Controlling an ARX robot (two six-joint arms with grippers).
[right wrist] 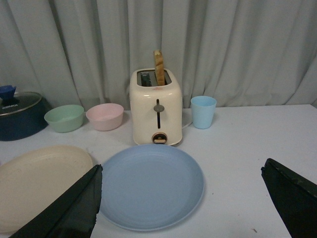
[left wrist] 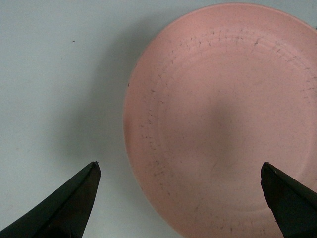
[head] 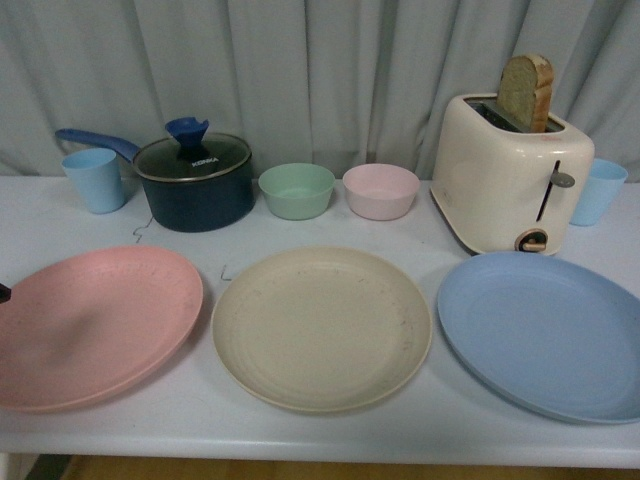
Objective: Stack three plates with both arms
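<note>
Nearest in the front view, three round, shallow, matte speckled plates lie apart along the near edge of a pale table (head: 320,438): pink plate (head: 95,325) left, beige plate (head: 320,328) middle, blue plate (head: 545,335) right, with a pleated grey curtain (head: 330,70) behind. In the left wrist view, the left gripper (left wrist: 181,164) hangs over the pink plate's scuffed rim, jaws spread wide, empty. In the right wrist view, the right gripper (right wrist: 182,170), equally spread, faces the smooth blue plate.

Left gripper (left wrist: 181,163), right gripper (right wrist: 182,169): both spread
</note>
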